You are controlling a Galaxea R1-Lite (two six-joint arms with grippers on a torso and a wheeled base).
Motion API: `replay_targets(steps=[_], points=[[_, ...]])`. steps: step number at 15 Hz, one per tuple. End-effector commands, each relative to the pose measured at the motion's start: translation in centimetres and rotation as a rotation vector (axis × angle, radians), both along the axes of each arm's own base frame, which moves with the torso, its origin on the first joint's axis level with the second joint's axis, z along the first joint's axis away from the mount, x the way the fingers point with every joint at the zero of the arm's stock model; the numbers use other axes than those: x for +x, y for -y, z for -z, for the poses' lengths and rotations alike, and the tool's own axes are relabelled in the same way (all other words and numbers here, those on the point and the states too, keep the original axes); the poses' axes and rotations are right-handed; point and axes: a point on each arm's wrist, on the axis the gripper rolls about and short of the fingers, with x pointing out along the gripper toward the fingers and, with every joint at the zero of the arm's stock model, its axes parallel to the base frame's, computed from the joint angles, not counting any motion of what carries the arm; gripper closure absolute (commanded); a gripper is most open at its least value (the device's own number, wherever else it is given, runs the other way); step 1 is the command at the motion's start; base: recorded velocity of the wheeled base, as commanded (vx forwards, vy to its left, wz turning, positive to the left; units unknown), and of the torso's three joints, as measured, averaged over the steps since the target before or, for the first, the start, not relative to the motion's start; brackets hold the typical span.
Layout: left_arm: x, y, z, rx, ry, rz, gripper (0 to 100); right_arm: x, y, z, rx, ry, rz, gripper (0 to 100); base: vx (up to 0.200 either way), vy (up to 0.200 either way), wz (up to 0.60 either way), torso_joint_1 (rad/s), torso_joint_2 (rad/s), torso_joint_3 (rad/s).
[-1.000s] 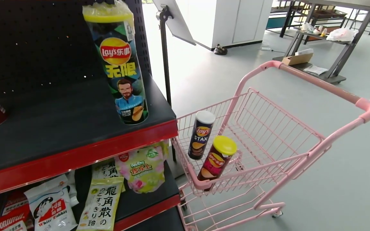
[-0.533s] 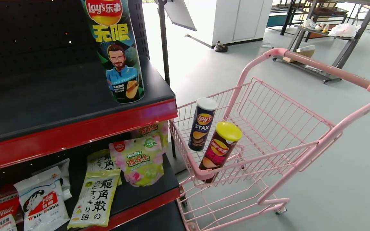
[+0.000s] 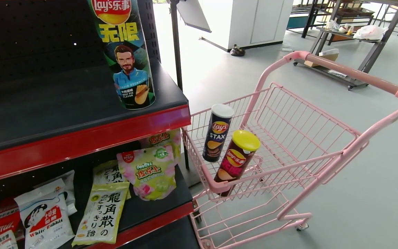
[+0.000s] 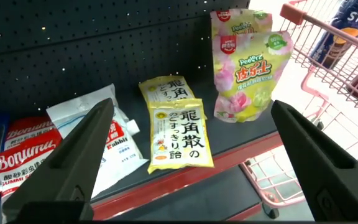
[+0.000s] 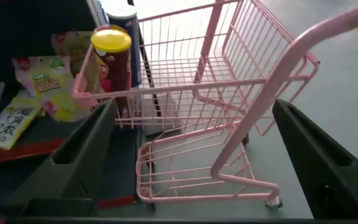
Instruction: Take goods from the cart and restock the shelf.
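A pink cart [image 3: 323, 71] stands to the right of the shelf [image 3: 64, 103]. Two chip cans stand at its near-left corner: a dark blue can [image 3: 218, 133] with a white lid and a maroon can [image 3: 235, 159] with a yellow lid. A tall green-and-black chip can [image 3: 126, 58] stands upright at the upper shelf's right end. My left gripper [image 4: 192, 104] is open in front of the lower shelf, facing yellow candy bags [image 4: 179, 134]. My right gripper [image 5: 192, 106] is open, facing the cart [image 5: 229, 81] and the maroon can [image 5: 114, 62].
The lower shelf holds a pink-green bag [image 3: 149, 173], yellow bags [image 3: 104, 214] and a white bag [image 3: 43, 218]. A dark stand pole [image 3: 176, 52] rises between shelf and cart. Metal tables [image 3: 358, 34] stand far back right. Bare floor lies right of the cart.
The head view has tilted down, so the whole picture shifted upward about a second ago. The cans, cart and shelf goods have not moved.
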Motion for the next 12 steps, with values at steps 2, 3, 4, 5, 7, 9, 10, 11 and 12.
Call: replay_targets(steps=[2, 3, 4, 5, 7, 9, 10, 11, 12], points=[[0.0, 0.0, 0.0, 0.0, -0.001, -0.001, 0, 14.7, -3.7, -1.1, -0.011, -0.24, -0.291, 0, 0.0, 0.0, 0.0, 0.0, 0.0, 0.0], [0.0, 0.0, 0.0, 0.0, -0.002, -0.001, 0, 16.2, -4.2, 0.1, -0.005, -0.311, -0.315, 0, 0.0, 0.0, 0.0, 0.0, 0.0, 0.0], [0.0, 0.0, 0.0, 0.0, -0.001, -0.001, 0, 17.3, -4.5, 1.0, -0.001, -0.351, -0.329, 0, 0.0, 0.0, 0.0, 0.0, 0.0, 0.0], [0.0, 0.0, 0.0, 0.0, -0.001, -0.001, 0, 18.4, -4.9, 1.7, 0.004, -0.37, -0.367, 0, 0.0, 0.0, 0.0, 0.0, 0.0, 0.0], [0.0, 0.0, 0.0, 0.0, -0.001, -0.001, 0, 19.7, -5.4, 2.6, 0.003, -0.388, -0.41, 0, 0.0, 0.0, 0.0, 0.0, 0.0, 0.0], [0.0, 0.0, 0.0, 0.0, -0.001, -0.001, 0, 20.9, -6.8, 3.7, 0.001, -0.41, -0.465, 0, 0.0, 0.0, 0.0, 0.0, 0.0, 0.0], [0.0, 0.0, 0.0, 0.0, -0.001, -0.001, 0, 20.9, -7.1, 3.8, -0.001, -0.414, -0.474, 0, 0.0, 0.0, 0.0, 0.0, 0.0, 0.0], [0.0, 0.0, 0.0, 0.0, -0.001, -0.001, 0, 21.0, -7.8, 3.9, -0.005, -0.418, -0.51, 0, 0.0, 0.0, 0.0, 0.0, 0.0, 0.0], [0.0, 0.0, 0.0, 0.0, -0.001, -0.001, 0, 21.4, -8.4, 4.0, -0.009, -0.421, -0.53, 0, 0.0, 0.0, 0.0, 0.0, 0.0, 0.0]])
